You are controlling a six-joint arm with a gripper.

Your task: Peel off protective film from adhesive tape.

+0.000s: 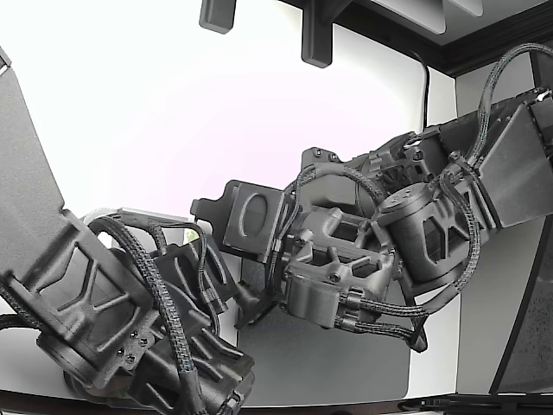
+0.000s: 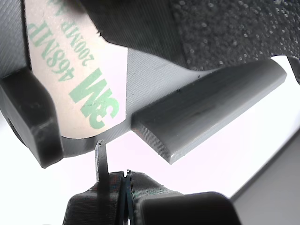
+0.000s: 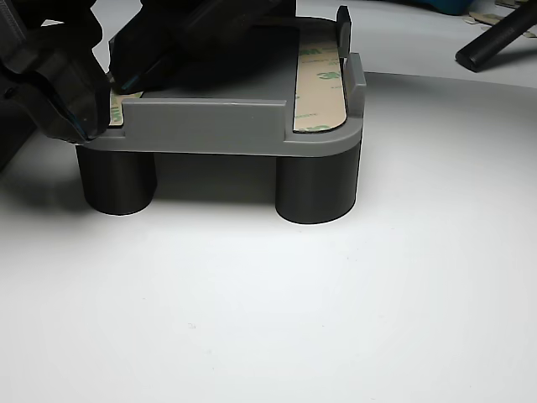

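Jaws pressed nearly together, the gripper (image 2: 125,176) is hovering just beside the tan protective film (image 2: 77,82) printed "3M 468MP 200MP", lying on the grey fixture (image 3: 210,126).

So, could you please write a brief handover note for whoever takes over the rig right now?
Gripper: fine tips closed together, nothing visibly pinched; it sits just off the edge of the film.
Grey fixture: on the white table, on dark cylindrical legs.
Protective film, printed 3M: flat on its tape; a second strip also lies flat.
Done: approach only.
Left: catch a film edge and peel it off.
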